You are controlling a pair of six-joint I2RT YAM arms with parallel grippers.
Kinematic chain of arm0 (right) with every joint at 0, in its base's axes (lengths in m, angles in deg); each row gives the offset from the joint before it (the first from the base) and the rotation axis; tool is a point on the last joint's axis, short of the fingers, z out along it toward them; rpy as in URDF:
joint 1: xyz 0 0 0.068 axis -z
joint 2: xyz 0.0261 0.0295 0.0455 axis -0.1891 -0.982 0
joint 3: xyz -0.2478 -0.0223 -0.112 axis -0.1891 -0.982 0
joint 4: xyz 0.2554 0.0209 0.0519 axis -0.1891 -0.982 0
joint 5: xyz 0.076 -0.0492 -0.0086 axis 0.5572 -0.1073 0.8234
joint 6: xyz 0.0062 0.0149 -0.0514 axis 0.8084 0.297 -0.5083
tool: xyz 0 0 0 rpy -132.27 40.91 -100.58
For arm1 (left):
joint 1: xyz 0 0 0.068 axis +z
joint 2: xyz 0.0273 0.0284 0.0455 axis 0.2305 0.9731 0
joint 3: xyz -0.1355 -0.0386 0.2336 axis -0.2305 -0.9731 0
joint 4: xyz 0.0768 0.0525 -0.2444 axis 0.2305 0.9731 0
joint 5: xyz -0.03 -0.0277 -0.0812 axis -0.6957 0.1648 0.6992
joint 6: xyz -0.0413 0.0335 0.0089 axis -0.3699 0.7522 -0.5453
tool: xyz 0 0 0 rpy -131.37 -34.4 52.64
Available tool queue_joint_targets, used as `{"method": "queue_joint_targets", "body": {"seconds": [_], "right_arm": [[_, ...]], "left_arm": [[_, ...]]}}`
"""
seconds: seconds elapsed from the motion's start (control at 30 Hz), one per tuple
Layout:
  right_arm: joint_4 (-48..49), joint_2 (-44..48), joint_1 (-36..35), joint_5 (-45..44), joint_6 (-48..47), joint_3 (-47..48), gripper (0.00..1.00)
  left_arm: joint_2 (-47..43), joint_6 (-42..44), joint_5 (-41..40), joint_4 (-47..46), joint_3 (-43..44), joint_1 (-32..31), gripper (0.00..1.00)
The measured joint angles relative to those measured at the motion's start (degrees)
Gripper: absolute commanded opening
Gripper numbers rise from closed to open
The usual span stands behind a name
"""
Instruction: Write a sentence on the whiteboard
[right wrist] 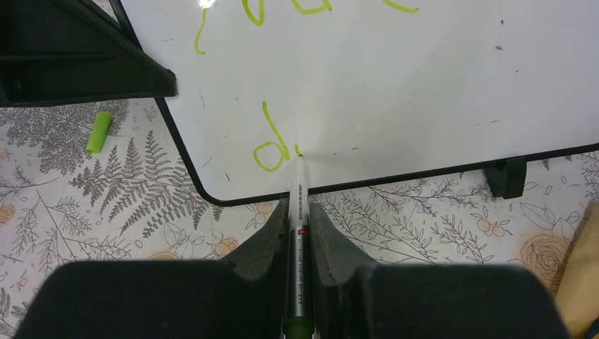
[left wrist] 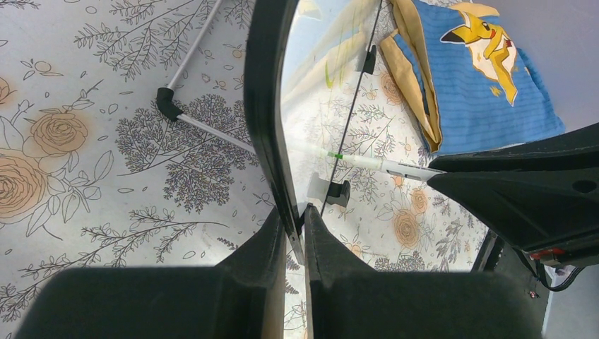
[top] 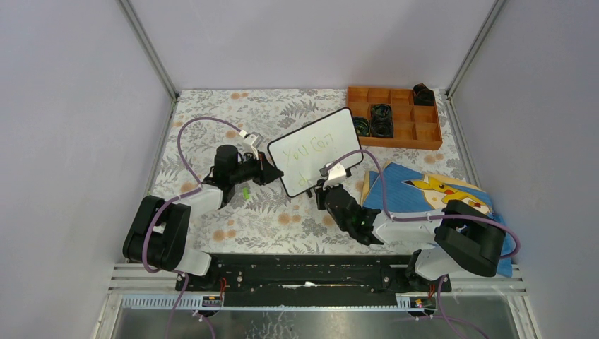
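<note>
- Left gripper (left wrist: 297,220): fingers clamped on the left edge of the board (top: 318,145), which stands tilted mid-table. A firm grip should stop it rocking under the pen.
- Sentence (right wrist: 272,145): the top line is there; below it, only a "d".
- Marker (right wrist: 299,176): tip touching just right of the "d". Press lightly and stroke rightward, level, above the frame.
- Right gripper (right wrist: 299,212): fingers clamped on the marker.

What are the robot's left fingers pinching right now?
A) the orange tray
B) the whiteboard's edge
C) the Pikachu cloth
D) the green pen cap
B: the left wrist view shows the left fingers closed on the black frame of the whiteboard.
</note>
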Motion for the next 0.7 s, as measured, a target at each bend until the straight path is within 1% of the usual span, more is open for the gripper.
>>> {"method": "queue_joint_targets", "body": {"seconds": [0.4,0.7], "right_arm": [[-2.47,0.87,1.33,-0.31,-0.17,0.11,0.0],[-3.15,0.87,2.01,-0.28,-1.68,2.47,0.0]], "left_arm": [[-0.09,0.04,-0.22,0.0,0.02,-0.17,0.0],[-0.09,0.09,-0.37,0.0,0.02,-0.22,0.0]]}}
